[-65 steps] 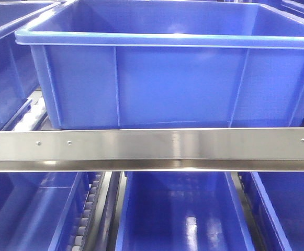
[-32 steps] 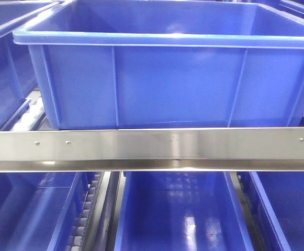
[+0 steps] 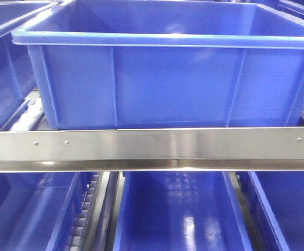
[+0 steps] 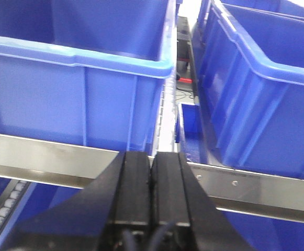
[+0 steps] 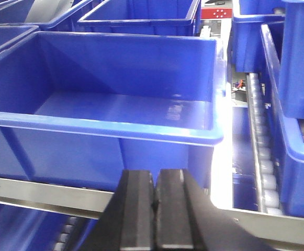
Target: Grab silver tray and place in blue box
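Shelving fills every view: a large, deep blue plastic crate [image 3: 167,78] with a thick lipped rim and ribbed walls sits on the upper level, just behind a brushed steel rail [image 3: 152,149] running left to right. More blue crates [image 3: 178,214] lie below and to either side. The silver tray appears in no view. The left gripper [image 4: 152,162] and right gripper [image 5: 154,180] both hang near the rail, black fingers pressed together, holding nothing.
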Robot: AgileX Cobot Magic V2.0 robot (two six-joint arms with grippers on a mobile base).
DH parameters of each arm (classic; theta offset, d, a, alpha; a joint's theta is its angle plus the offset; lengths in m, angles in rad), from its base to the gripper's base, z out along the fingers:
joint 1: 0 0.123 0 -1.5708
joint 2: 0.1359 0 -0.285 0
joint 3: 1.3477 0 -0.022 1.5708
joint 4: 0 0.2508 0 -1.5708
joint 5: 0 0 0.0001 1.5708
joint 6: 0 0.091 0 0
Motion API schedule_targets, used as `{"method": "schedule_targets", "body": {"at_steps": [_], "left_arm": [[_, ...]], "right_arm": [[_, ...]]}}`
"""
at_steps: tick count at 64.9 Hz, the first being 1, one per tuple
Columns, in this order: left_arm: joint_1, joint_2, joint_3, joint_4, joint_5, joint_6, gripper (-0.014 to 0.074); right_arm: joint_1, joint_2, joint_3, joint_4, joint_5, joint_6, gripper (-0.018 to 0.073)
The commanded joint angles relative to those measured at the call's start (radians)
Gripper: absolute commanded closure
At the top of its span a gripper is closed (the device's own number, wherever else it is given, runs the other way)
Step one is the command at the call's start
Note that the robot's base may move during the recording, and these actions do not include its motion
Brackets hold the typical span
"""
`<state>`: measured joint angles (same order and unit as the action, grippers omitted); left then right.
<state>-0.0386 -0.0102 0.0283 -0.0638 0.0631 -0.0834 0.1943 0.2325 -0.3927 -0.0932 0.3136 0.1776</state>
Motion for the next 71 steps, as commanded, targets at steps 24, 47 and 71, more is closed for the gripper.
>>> {"method": "schedule_targets", "body": {"at_steps": [24, 47, 71], "left_arm": [[0.004, -0.019, -0.003, -0.007, -0.094, 0.001, 0.0692], [0.004, -0.018, -0.003, -0.007, -0.097, 0.001, 0.0693], [0.004, -0.018, -0.003, -0.007, -0.097, 0.001, 0.0693]], "right_arm": [[-0.274, -0.239, 0.36, 0.106, -0.307, -0.126, 0.051], [-0.275, -0.263, 0.426, 0.106, -0.289, -0.126, 0.051], [-0.275, -0.263, 0.426, 0.106, -0.273, -0.126, 0.051]]}}
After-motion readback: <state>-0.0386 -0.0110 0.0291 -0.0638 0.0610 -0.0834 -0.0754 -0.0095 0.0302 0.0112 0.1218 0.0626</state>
